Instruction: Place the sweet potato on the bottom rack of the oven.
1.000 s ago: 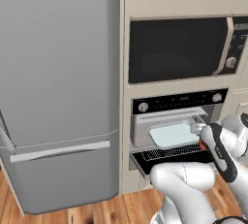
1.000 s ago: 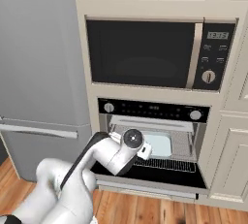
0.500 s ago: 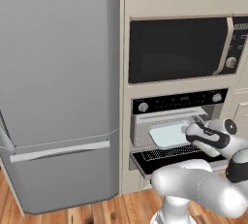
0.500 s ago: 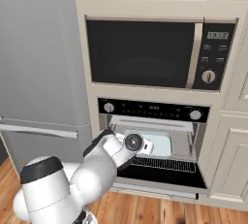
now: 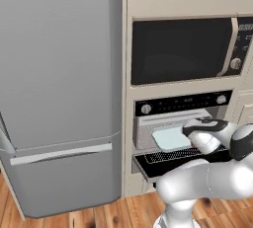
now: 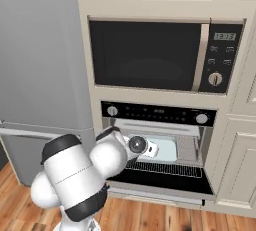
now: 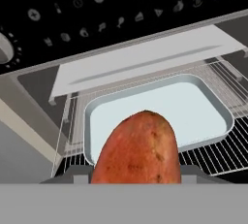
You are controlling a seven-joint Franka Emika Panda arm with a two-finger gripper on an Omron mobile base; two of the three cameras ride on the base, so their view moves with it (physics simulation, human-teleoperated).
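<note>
The oven [image 5: 181,104] stands open with its black door [image 6: 165,181] dropped down. My gripper [image 5: 187,129] hangs at the mouth of the cavity, shut on the reddish-orange sweet potato [image 7: 138,148]. In the hand view the tuber stands over the near rim of a pale blue tray [image 7: 160,104]. That tray lies on a wire rack [image 7: 220,151]. Below the tray a lower wire grid, the bottom rack [image 5: 165,156], shows in both base views [image 6: 165,168]. From the right base view my gripper [image 6: 154,149] is in front of the tray [image 6: 167,147]. The potato sits between my fingertips.
A black microwave [image 5: 180,49] with a silver handle sits above the oven. A tall grey fridge [image 5: 59,89] fills the left. Cream cabinets [image 6: 245,175] flank the oven on the right. My own white arm [image 6: 75,175] bulks low in front of the oven door.
My hand has moved left and a little up, from the right side of the oven opening to the front of the tray. The arm's links have swung higher.
</note>
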